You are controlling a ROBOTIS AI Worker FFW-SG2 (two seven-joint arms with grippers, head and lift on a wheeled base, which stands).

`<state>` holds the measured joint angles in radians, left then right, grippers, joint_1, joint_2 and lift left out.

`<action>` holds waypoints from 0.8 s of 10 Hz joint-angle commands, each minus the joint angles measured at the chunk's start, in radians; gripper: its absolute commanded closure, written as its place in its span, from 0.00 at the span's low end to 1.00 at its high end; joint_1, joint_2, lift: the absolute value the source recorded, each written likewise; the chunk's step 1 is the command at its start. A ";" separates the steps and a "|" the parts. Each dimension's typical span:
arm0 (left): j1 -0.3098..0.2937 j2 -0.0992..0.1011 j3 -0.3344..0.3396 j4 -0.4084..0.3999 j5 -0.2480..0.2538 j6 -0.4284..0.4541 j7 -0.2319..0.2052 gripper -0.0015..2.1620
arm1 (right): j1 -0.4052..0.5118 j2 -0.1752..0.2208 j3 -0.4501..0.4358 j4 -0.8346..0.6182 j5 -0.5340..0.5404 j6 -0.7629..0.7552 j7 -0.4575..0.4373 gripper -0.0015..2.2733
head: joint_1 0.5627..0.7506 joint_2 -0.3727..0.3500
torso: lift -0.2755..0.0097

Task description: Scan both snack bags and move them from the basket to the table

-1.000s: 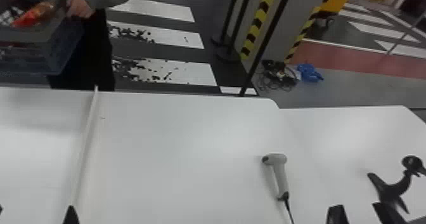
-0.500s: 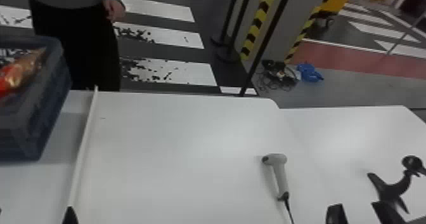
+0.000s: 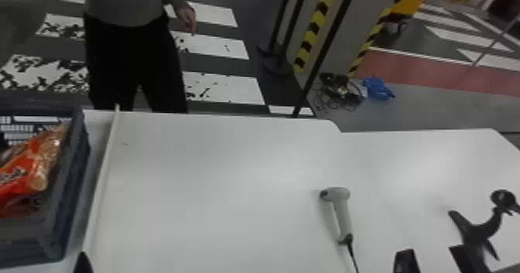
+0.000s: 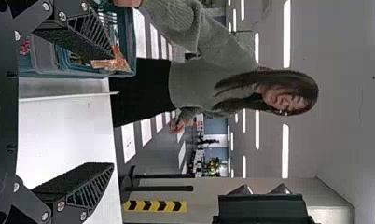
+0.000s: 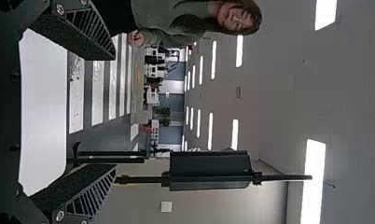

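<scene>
"How is the left gripper (image 4: 113, 111) standing?"

"It is standing wide, with nothing between its fingers. It is hanging at the near side of the surface (image 3: 216, 183), close to the basket (image 3: 79, 144)."

"And the thing it is wanting?"

"An orange snack bag (image 3: 29, 171) is lying inside the basket, ahead of that gripper and perhaps a touch to its left. The bag's long axis is slanting, running away from the robot and toward the right, with its near end passing out of the head view."

"So which arm is the nearer?"

"The left, plainly. The right gripper (image 5: 114, 112) is also holding its fingers wide and empty, but it is hanging well off to the right, beyond the scanner (image 3: 340, 210). The left one is probably needing to rise over the basket wall, turn to close across the bag's width, then drop in."

"Is the second bag showing?"

"Nobody is telling that for sure from here; the head view is cutting the basket off."

"What is lying around it?"

"A pale strip (image 3: 104, 175) is running just beside the basket, and the scanner is resting on the surface, nearer the right arm. A person's hand (image 4: 126, 2) is showing at the basket's rim, so a reach now could be bumping it. Nothing is scanned or set out, by the look of it; the job is seemingly only starting."
</scene>
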<state>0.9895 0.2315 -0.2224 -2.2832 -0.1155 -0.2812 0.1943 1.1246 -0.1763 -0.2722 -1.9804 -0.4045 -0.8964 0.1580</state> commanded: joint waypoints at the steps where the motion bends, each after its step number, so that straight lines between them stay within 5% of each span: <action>1: 0.000 0.000 0.000 -0.002 -0.001 -0.002 0.007 0.09 | 0.000 0.000 0.001 0.000 0.001 0.000 0.000 0.05 | 0.70 0.03 | 0.62; 3: -0.008 -0.001 0.018 -0.010 0.014 0.026 -0.003 0.09 | 0.000 0.000 0.001 0.000 0.009 -0.003 0.006 0.05 | 0.70 0.03 | 0.62; 8: -0.094 -0.008 0.055 -0.084 0.054 0.324 -0.012 0.09 | 0.004 -0.005 0.001 0.003 0.021 -0.003 0.006 0.05 | 0.70 0.03 | 0.62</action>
<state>0.9040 0.2242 -0.1750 -2.3573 -0.0670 0.0149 0.1837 1.1285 -0.1799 -0.2709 -1.9786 -0.3845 -0.8995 0.1641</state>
